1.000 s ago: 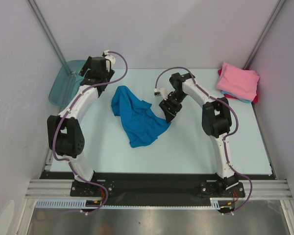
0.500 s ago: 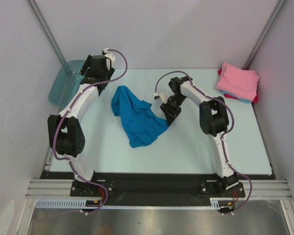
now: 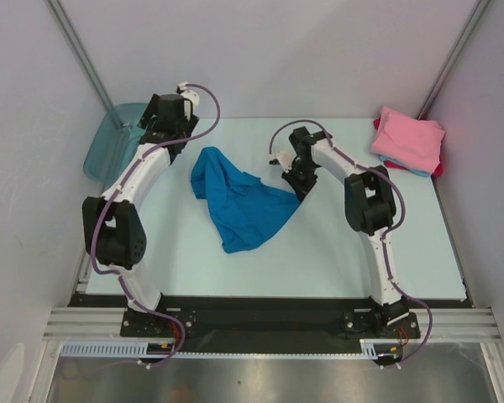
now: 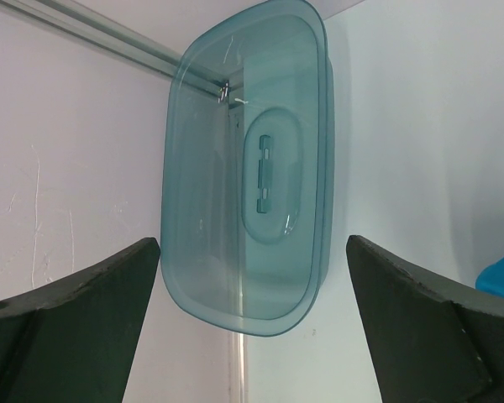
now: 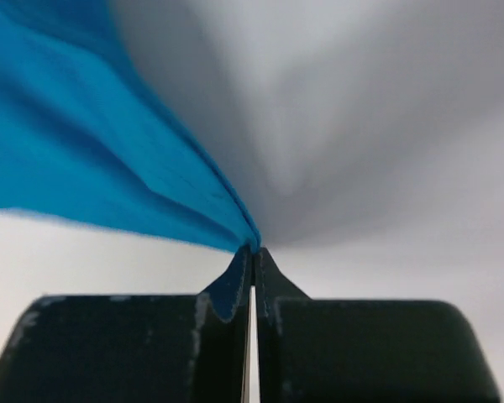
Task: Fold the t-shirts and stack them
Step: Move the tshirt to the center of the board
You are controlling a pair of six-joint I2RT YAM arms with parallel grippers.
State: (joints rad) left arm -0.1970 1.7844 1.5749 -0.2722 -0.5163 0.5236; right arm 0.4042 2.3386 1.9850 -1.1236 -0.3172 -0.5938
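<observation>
A teal tub (image 3: pixel 111 149) sits at the table's (image 3: pixel 302 264) far-left corner.

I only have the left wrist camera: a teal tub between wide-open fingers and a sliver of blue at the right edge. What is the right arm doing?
Observer: The right gripper is shut on a corner of the bright blue t-shirt, with the cloth pinched between its fingers.
Operator: Is that shirt spread out flat?
Observer: No. It lies crumpled in the middle of the table, and its right corner is drawn to a point at the gripper.
Operator: Are any shirts folded?
Observer: Yes. A folded pink t-shirt tops a stack at the far right corner, with light blue and red edges showing beneath it.
</observation>
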